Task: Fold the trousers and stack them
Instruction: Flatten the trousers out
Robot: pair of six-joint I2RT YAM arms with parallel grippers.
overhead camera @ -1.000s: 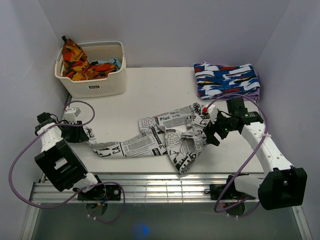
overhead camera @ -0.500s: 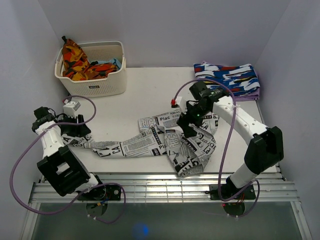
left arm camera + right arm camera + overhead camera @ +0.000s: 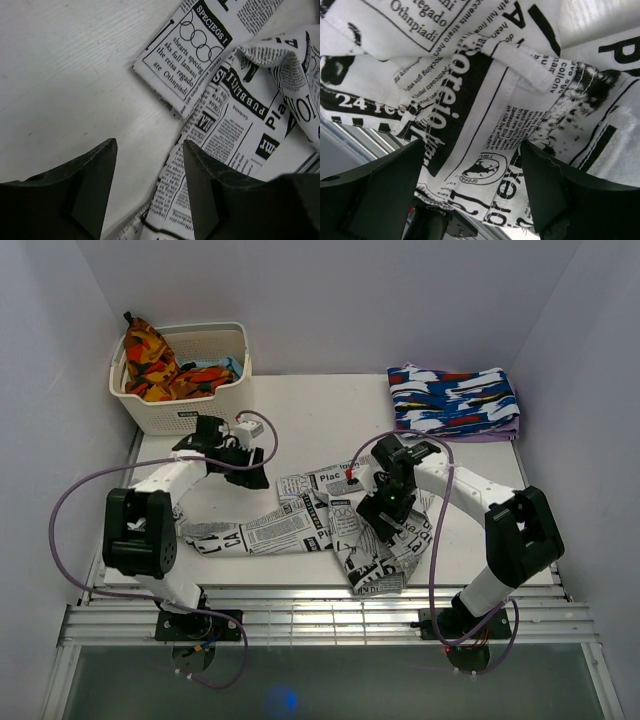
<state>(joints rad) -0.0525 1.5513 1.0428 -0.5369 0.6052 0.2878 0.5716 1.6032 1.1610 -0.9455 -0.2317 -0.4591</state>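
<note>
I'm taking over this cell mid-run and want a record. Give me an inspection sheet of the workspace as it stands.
Surface: white table, no spills seen.
Job's things: trousers lie crumpled and unfolded across the near middle, not stacked.
Clutter: white basket at far left holds an orange-red-yellow cloth; folded blue-white-red garment at far right.
Grippers: left gripper open and empty, over the table at the trousers' edge; right gripper open above the trousers.
Cables: purple cables loop off both arms; no snag seen.
Surroundings: plain white walls; metal rail along the near edge.
</note>
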